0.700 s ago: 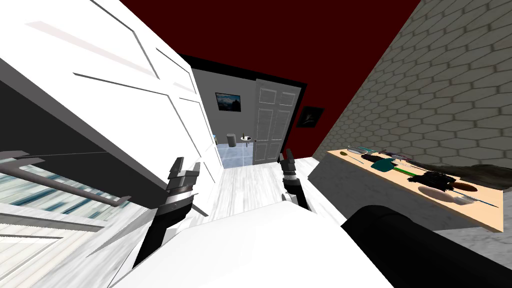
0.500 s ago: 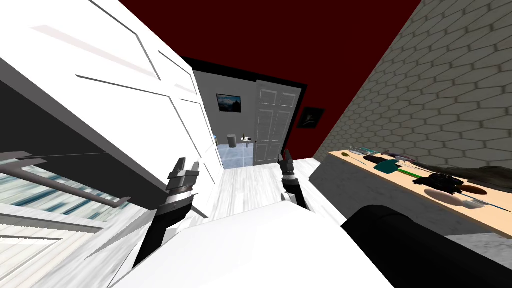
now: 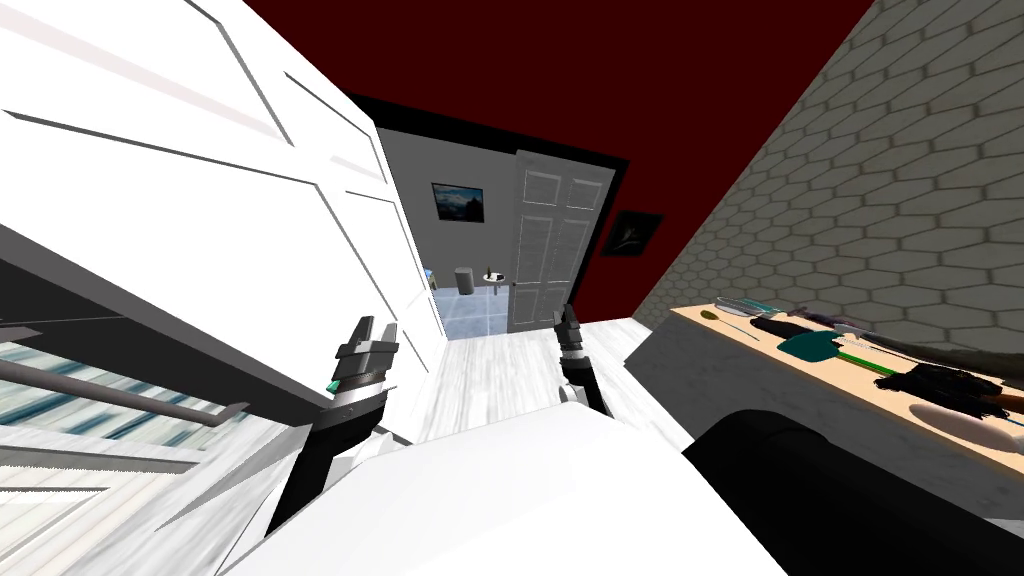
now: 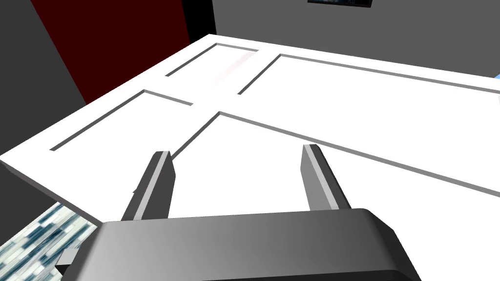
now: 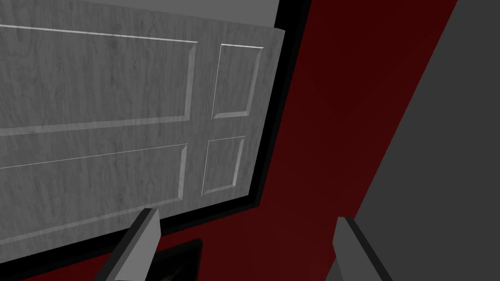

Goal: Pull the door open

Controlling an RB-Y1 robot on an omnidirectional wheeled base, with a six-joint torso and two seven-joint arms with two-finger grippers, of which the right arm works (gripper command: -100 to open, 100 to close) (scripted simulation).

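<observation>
A white panelled door (image 3: 200, 180) stands swung wide at my left, its flat face close to my left gripper (image 3: 372, 328). In the left wrist view that gripper (image 4: 237, 153) is open, its fingers pointing along the door's white panels (image 4: 342, 112) with nothing between them. My right gripper (image 3: 567, 315) hangs over the pale floor in the middle, open and empty. In the right wrist view the right gripper (image 5: 244, 218) faces a grey panelled door (image 5: 97, 122) and a dark red wall (image 5: 332, 122).
A grey bar (image 3: 120, 400) crosses a tiled area at the lower left. Ahead, a black-framed doorway (image 3: 480, 250) with the grey door (image 3: 550, 250) ajar leads to a blue-floored room. A counter (image 3: 860, 390) with utensils runs along the brick wall on the right. Pale floor (image 3: 500, 370) lies between.
My view has moved forward a little: the counter slid to the right and the white door's lower edge now sits lower at the left. Both grippers stay open and have hardly moved.
</observation>
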